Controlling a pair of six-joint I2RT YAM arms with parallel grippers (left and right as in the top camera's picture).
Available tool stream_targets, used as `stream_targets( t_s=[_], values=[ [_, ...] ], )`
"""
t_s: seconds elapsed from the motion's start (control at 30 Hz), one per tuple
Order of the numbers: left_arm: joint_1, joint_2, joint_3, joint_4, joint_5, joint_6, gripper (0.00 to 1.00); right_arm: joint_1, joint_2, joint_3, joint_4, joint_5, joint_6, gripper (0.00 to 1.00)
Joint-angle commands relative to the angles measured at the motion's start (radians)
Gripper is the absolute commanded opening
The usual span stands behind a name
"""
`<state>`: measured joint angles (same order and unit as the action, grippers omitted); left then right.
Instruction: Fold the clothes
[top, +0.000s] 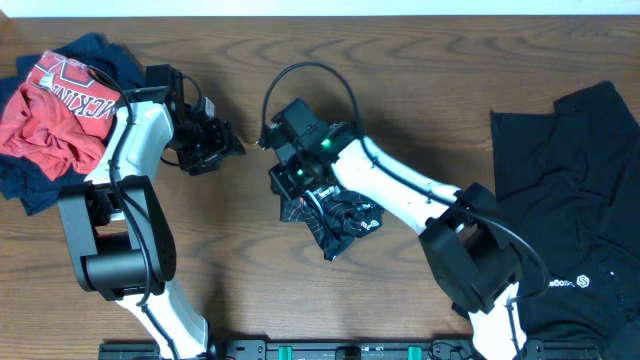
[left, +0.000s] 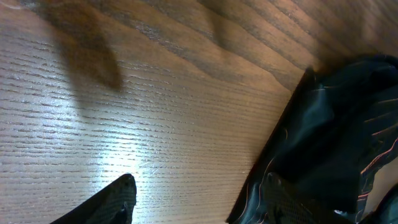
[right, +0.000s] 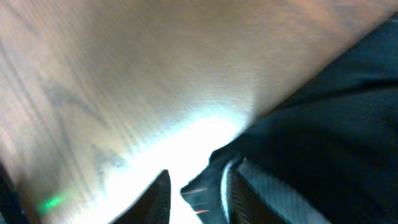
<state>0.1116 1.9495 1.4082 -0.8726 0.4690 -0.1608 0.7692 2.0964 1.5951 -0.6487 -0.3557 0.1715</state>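
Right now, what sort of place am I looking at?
Probably a robot test bench in a lab or workshop, not a home. A left arm and a right arm, both machines, stand at a wooden table, with a heap of red and navy clothes and a black shirt waiting.

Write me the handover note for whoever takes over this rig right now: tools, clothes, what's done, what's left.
The left tool is open and empty over the wooden table, left of centre.
The right tool has its jaws closed on the edge of the bunched black line-printed jersey, mid-table, and is holding it.
The crumpled red printed garment lies heaped on the navy garment at the far left.
The black shirt with small logos lies spread at the right edge.
Done: nothing looks neatly folded.
Left: flatten and fold the jersey, then the others.
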Motion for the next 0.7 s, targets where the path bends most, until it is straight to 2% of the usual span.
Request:
stream_targets(
  t_s=[0.0, 0.13, 0.27, 0.33, 0.4, 0.67],
  values=[
    [0.005, -0.003, -0.003, -0.010, 0.010, 0.003, 0.67, -0.014, 0.005, 0.029, -0.028, 0.071, 0.037, 0.16],
    [0.005, -0.003, -0.003, -0.012, 0.010, 0.003, 0.67, -0.094, 0.004, 0.042, -0.140, 0.060, 0.019, 0.11],
    [0.005, -0.003, -0.003, -0.011, 0.010, 0.003, 0.68, -0.152, 0.003, 0.068, -0.275, 0.059, -0.071, 0.19],
    [0.005, -0.003, -0.003, -0.008, 0.010, 0.006, 0.67, -0.163, 0.003, 0.095, -0.346, 0.068, -0.153, 0.21],
    [0.005, -0.003, -0.003, -0.005, 0.010, 0.006, 0.67, -0.163, 0.003, 0.103, -0.384, 0.077, -0.170, 0.22],
    [0.005, -0.003, -0.003, 0.005, 0.010, 0.006, 0.67, -0.105, 0.088, 0.103, -0.391, 0.069, -0.169, 0.22]
  ],
)
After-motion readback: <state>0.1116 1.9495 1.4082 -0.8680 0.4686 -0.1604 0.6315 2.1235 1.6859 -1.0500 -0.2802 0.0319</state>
